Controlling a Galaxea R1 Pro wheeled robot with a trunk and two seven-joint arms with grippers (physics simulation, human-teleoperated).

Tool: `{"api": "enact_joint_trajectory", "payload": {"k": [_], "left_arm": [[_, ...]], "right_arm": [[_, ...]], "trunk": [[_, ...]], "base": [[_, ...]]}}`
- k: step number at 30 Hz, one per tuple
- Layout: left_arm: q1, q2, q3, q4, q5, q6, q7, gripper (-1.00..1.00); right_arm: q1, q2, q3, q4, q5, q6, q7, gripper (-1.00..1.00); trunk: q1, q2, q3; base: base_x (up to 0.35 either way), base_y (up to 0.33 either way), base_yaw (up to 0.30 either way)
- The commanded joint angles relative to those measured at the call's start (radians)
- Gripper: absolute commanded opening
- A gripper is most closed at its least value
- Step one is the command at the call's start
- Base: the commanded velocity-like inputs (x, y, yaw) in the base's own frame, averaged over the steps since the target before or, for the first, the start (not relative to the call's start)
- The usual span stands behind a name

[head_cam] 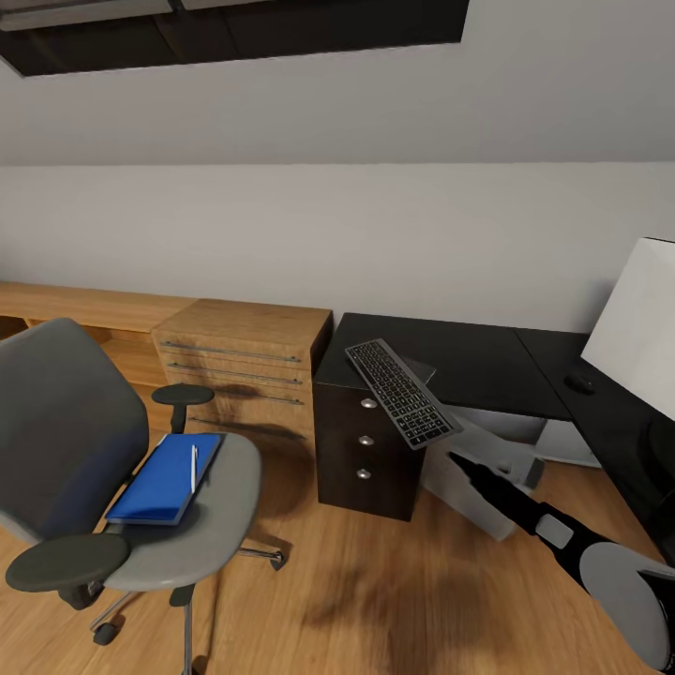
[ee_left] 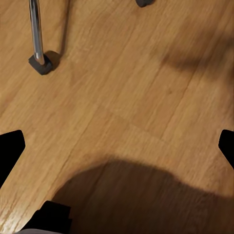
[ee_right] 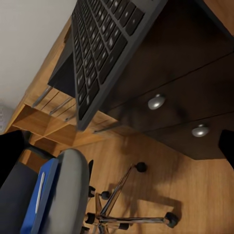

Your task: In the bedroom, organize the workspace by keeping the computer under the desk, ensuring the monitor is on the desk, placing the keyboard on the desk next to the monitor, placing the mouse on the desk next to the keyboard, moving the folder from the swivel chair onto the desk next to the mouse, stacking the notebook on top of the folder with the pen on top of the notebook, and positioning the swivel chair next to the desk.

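The keyboard overhangs the table's drawer corner just above the right end effector, jaw state unclear, and any upward nudge could tip it to the floor.

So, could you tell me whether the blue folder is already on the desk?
No, the folder lies on the swivel chair seat, with the pen on top, away from the desk.
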Motion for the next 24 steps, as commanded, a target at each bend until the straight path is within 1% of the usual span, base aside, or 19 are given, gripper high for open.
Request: {"api": "enact_joint_trajectory", "payload": {"k": [1,5,10,12,13,20,24], "left_arm": [[0.000,0.001,-0.007,0.000,0.003,-0.003,0.008,1.00],[0.000,0.002,-0.005,0.000,0.004,-0.004,0.010,1.00],[-0.001,0.002,-0.004,0.000,0.004,-0.004,0.011,1.00],[-0.001,0.002,-0.004,0.000,0.004,-0.004,0.011,1.00],[-0.001,0.002,-0.004,0.000,0.004,-0.004,0.011,1.00],[0.000,0.002,-0.005,0.000,0.005,-0.004,0.010,1.00],[0.000,0.002,-0.005,0.000,0.005,-0.004,0.010,1.00]], "right_arm": [[-0.001,0.002,-0.009,0.001,-0.001,0.009,0.004,1.00],[-0.001,0.011,-0.010,0.000,-0.003,0.011,0.006,1.00],[-0.001,0.015,-0.012,0.000,-0.012,0.012,0.007,1.00],[-0.001,0.015,-0.012,0.000,-0.022,0.012,0.007,1.00],[-0.001,0.016,-0.012,0.000,-0.035,0.011,0.007,1.00],[-0.001,0.017,-0.012,0.001,-0.088,0.011,0.007,1.00],[-0.001,0.018,-0.012,0.002,-0.097,0.011,0.007,1.00]], "trunk": [[0.000,0.000,-0.001],[0.000,0.000,-0.001],[0.000,0.000,-0.001],[0.000,0.000,-0.001],[0.000,0.000,-0.001],[0.000,0.000,-0.001],[0.000,0.000,-0.001]], "base": [[0.000,0.000,0.000],[0.000,0.000,0.000],[0.000,0.000,0.000],[0.000,0.000,0.000],[0.000,0.000,0.000],[0.000,0.000,0.000],[0.000,0.000,0.000]]}}
